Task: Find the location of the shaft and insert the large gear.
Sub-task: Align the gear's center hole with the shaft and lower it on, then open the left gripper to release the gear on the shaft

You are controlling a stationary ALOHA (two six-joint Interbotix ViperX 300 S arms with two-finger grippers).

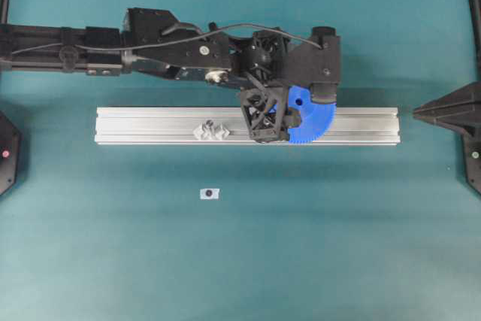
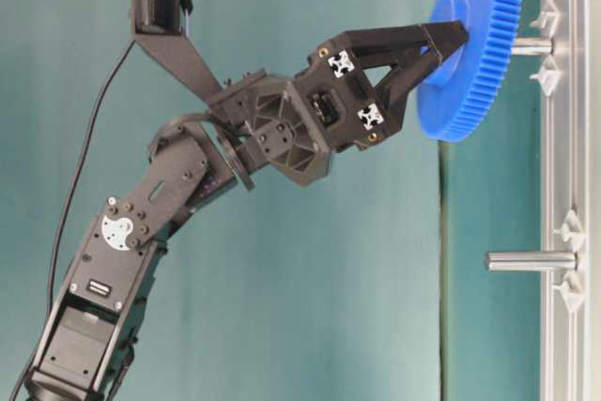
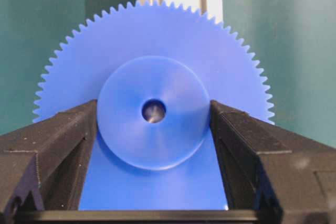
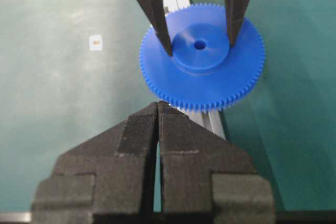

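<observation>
left hand (image 3: 152,145): clamped on large gear (image 3: 152,66) hub; right hand (image 4: 157,114): closed, empty; writing: none legible

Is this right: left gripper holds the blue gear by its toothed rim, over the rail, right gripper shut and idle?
Not quite. The left gripper clamps the large gear by its raised round hub, not the toothed rim; the left wrist view shows a finger on each side of the hub. The rest stands: the gear is over the rail, and the right gripper is shut and idle.
</observation>
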